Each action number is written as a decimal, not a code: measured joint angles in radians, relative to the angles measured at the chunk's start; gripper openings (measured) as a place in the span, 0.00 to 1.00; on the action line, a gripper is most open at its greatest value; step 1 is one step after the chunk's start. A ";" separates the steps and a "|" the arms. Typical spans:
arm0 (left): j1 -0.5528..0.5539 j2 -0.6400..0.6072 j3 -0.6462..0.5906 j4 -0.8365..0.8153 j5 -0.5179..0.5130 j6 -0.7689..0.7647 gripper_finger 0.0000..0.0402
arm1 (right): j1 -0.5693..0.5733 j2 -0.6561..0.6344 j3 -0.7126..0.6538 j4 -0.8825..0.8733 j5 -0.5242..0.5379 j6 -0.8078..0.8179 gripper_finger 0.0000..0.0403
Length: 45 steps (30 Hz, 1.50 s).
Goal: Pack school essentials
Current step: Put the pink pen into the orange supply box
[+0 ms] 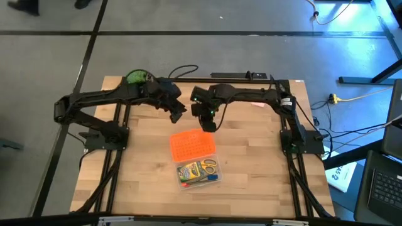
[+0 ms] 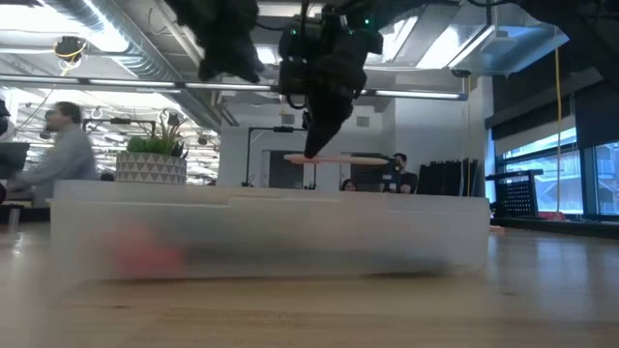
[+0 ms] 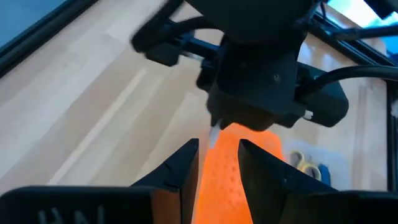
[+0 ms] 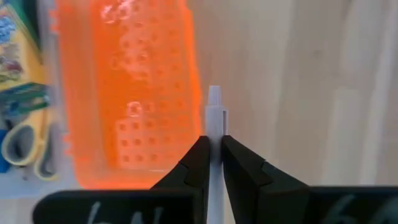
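On the wooden table [image 1: 144,182] a clear case [image 1: 199,171] lies near centre, its orange perforated lid [image 1: 192,145] swung open on the far side. Inside sit the crayon box [image 1: 188,169] and yellow-handled scissors [image 1: 209,166]. The right gripper [image 4: 211,144] hangs above the table just beyond the lid, clenched on a thin pale stick, perhaps a pen [image 4: 214,112]. The left gripper [image 3: 219,149] hovers beside it, to its left, fingers slightly parted and grasping nothing.
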 joint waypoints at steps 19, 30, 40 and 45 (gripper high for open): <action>-0.223 -0.195 0.000 -0.224 -0.006 0.013 0.26 | 0.272 0.000 0.000 0.125 0.000 0.375 0.10; -0.406 -0.197 0.000 -0.202 -0.018 -0.157 0.26 | 0.402 0.000 0.000 0.248 -0.002 0.483 0.10; -0.589 -0.187 0.000 -0.123 -0.195 -0.256 0.26 | 0.513 0.000 -0.007 0.307 0.032 0.454 0.10; -0.660 -0.173 0.000 -0.108 -0.287 -0.263 0.26 | 0.520 0.015 -0.016 0.329 0.044 0.429 0.10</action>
